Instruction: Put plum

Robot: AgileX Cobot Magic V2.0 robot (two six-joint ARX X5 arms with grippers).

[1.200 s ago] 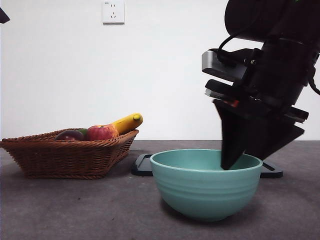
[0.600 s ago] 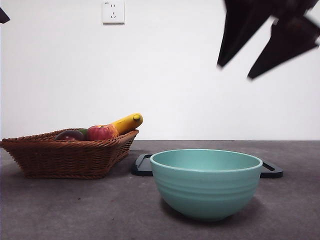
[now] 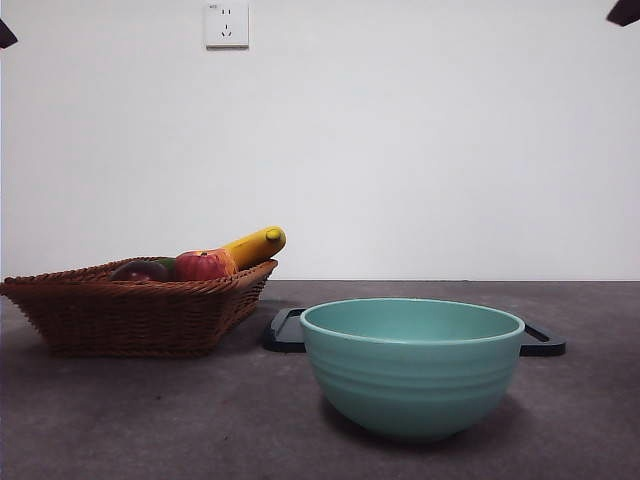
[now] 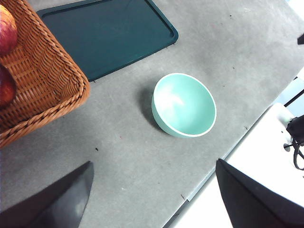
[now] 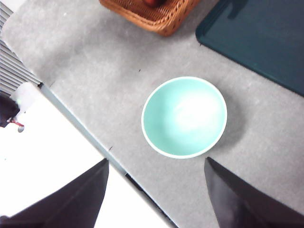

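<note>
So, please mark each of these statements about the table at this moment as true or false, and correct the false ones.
1. The teal bowl has a fruit inside. False: it is empty.
2. The plum lies in the wicker basket. True.
3. The right gripper grips the plum. False: its fingers are open with nothing between them, high above the bowl.
4. A dark tray lies flat on the table behind the bowl. True.
5. The banana lies on the tray. False: it rests in the basket, beside the apple.
6. The left gripper is open. True.
</note>
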